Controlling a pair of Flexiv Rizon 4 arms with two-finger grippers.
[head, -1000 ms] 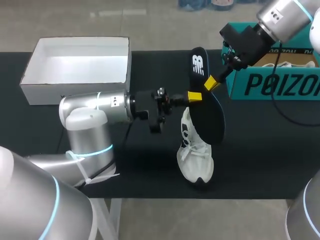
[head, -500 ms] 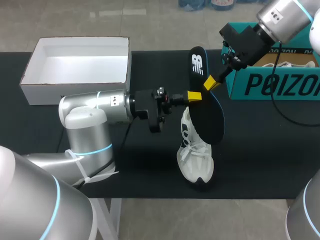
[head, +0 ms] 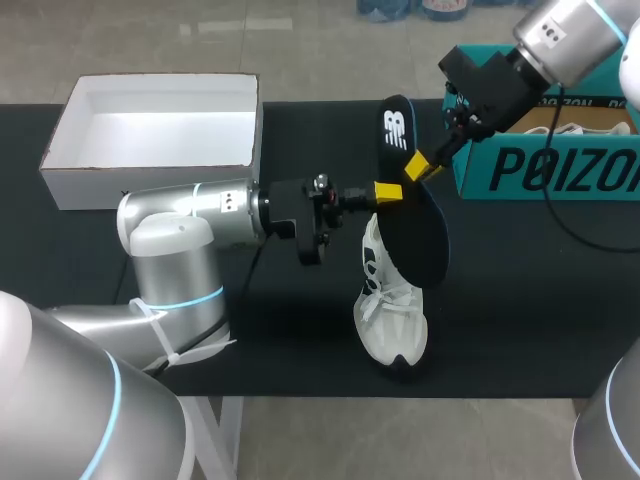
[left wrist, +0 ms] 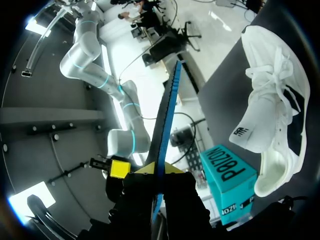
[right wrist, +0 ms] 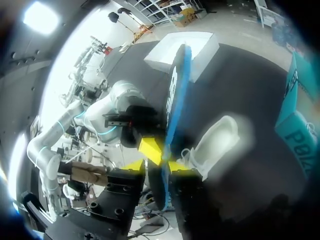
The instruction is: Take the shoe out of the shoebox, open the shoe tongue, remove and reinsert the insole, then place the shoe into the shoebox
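Observation:
A black insole point(head: 420, 235) with a blue edge is held roughly flat in the air above the table. My left gripper point(head: 388, 192) is shut on its edge from the left; the left wrist view shows the insole point(left wrist: 167, 110) running straight out from that gripper point(left wrist: 159, 175). My right gripper point(head: 420, 165) straddles the same insole point(right wrist: 175, 90) from the upper right. Seen from the right wrist, this gripper point(right wrist: 157, 166) is open, its tips a little off the insole. The white shoe point(head: 392, 310) lies on the black table below the insole, beside the left gripper's line point(left wrist: 270, 115).
A white open box point(head: 150, 165) sits at the back left of the table. A teal shoebox point(head: 540, 170) stands at the back right, just behind my right wrist. The table's front edge runs close under the shoe's toe.
My right gripper's fingers have parted from the insole. The left wrist turned slightly early on; the insole and the shoe have stayed in place.

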